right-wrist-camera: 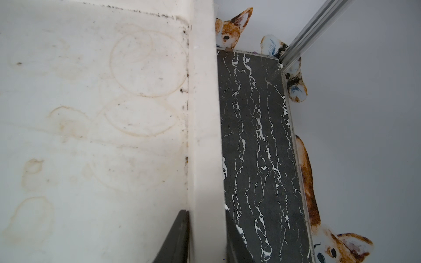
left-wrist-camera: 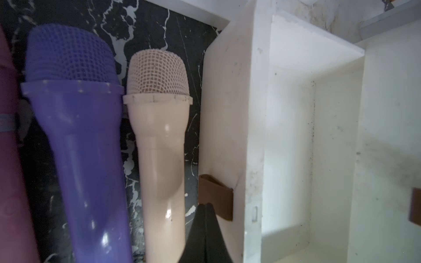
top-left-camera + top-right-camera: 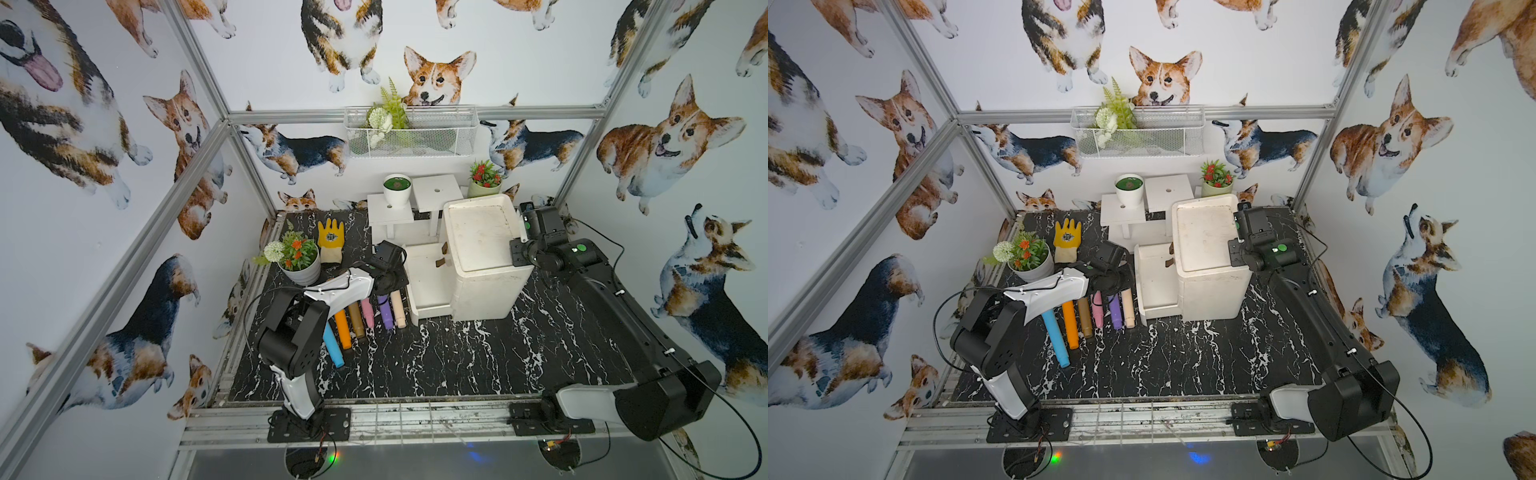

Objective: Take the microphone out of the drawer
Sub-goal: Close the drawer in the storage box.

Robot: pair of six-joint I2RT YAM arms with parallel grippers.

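Observation:
The white drawer stands pulled out to the left of its white cabinet; the inside that shows is bare. On the table beside the drawer front lie a cream microphone and a purple microphone. My left gripper hovers over them with its jaws shut and nothing between them, its tips next to the drawer's brown handle. My right gripper is shut on the cabinet's raised top rim.
Pink, brown, orange and blue microphones continue the row leftwards. A flower pot and yellow glove sit behind them. White stools with a cup stand at the back.

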